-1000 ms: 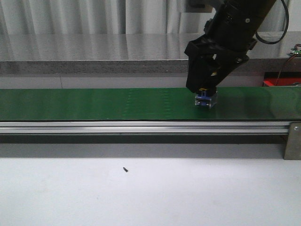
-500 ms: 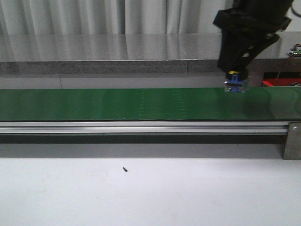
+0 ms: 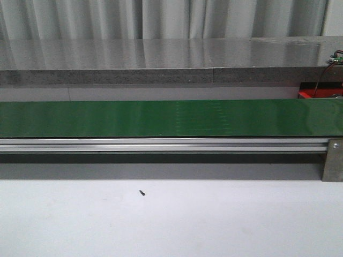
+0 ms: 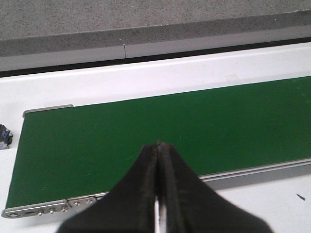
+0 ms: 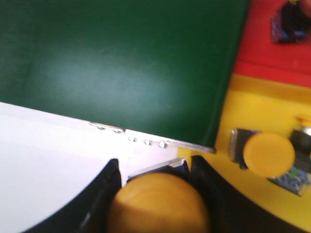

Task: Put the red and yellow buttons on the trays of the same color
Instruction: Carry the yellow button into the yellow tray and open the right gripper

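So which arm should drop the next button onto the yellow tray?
The right arm. Its gripper is shut on a yellow-capped button near the flat yellow tray, where another yellow button lies. The left gripper is shut and empty over the green conveyor belt.

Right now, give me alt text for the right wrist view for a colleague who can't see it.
The right gripper holds a yellow button between its dark fingers, above the end of the green conveyor belt. Beside the belt lies a yellow tray with another yellow button on it, and a red tray beyond.
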Controlling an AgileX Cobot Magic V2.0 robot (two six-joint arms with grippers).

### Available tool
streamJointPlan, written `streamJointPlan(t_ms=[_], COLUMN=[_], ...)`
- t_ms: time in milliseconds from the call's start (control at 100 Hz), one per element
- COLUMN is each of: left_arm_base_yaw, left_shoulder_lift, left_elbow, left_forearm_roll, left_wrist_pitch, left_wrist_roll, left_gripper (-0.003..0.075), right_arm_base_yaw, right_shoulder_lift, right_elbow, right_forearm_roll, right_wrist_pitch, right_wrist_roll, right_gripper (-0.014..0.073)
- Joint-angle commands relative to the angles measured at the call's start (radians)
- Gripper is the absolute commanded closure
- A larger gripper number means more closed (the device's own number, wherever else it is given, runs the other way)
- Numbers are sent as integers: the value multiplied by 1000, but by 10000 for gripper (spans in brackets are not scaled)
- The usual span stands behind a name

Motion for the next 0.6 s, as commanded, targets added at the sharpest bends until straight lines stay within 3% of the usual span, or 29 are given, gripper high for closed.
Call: streamJointPlan(t_ms=[0, 190, 590], left_arm_base_yaw=[-9, -9, -9], left_shoulder_lift=[-8, -8, -8], left_elbow=[-28, -28, -28], left_forearm_roll=[-33, -33, -33], left_wrist_pitch=[-59, -61, -61], left_wrist_roll=[-1, -1, -1], left_gripper=[740, 740, 740], right_arm_base_yaw=[-77, -168, -171], right_shoulder_lift=[-44, -45, -45], right_elbow=[28, 144, 259], right_forearm_roll=[27, 41, 68], right_wrist_pitch=[-51, -114, -301], right_wrist_roll=[-8, -26, -29], right_gripper=[379, 379, 379])
